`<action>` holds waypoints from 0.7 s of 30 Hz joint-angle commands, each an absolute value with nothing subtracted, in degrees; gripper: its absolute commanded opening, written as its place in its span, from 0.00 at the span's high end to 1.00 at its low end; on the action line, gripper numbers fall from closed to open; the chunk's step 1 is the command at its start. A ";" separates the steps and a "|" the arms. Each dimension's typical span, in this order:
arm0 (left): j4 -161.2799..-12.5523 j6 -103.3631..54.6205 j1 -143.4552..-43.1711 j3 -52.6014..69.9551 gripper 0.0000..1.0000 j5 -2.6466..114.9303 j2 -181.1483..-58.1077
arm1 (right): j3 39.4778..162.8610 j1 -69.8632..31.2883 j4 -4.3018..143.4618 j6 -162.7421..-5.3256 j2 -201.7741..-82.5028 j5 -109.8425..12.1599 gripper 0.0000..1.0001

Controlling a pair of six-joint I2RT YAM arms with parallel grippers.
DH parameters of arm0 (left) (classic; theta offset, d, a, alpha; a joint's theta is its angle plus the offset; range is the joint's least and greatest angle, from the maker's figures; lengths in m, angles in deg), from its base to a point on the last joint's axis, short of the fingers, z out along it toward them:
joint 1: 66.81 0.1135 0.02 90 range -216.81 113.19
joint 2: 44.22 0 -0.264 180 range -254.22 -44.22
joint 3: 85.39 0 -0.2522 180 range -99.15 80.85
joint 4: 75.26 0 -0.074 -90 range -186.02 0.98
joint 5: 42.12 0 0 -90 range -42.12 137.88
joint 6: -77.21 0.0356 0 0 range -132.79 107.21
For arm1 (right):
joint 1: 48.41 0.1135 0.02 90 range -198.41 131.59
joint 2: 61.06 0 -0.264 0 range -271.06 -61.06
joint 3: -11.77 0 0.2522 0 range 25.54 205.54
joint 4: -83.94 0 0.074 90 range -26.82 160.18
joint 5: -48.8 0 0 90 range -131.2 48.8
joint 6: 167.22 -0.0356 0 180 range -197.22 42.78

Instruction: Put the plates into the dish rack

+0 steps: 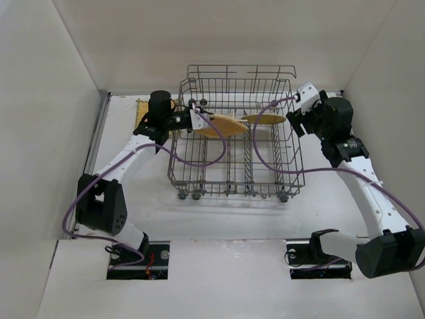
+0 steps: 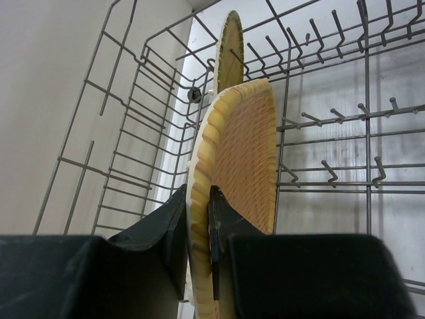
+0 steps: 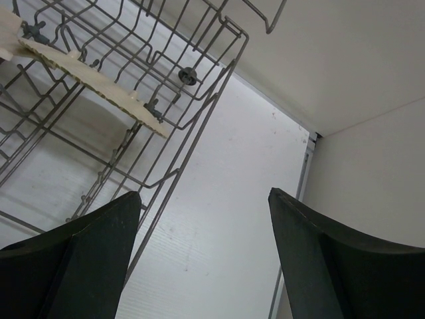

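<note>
step: slotting a plate | left claw [image 2: 199, 229] clamped on ribbed plate [image 2: 242, 159], upright in dish rack [image 1: 239, 67], left side | right claw [image 3: 206, 259] apart, empty, outside rack | other plate [image 1: 263, 119] already racked | next: probably lower between tines, release
</note>
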State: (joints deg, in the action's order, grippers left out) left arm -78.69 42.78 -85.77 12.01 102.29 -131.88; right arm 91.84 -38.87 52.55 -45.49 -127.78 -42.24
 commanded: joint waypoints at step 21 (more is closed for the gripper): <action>-67.58 41.44 -87.60 14.23 0.99 105.19 -135.19 | 95.58 -38.18 52.25 -44.26 -129.70 -42.08 0.17</action>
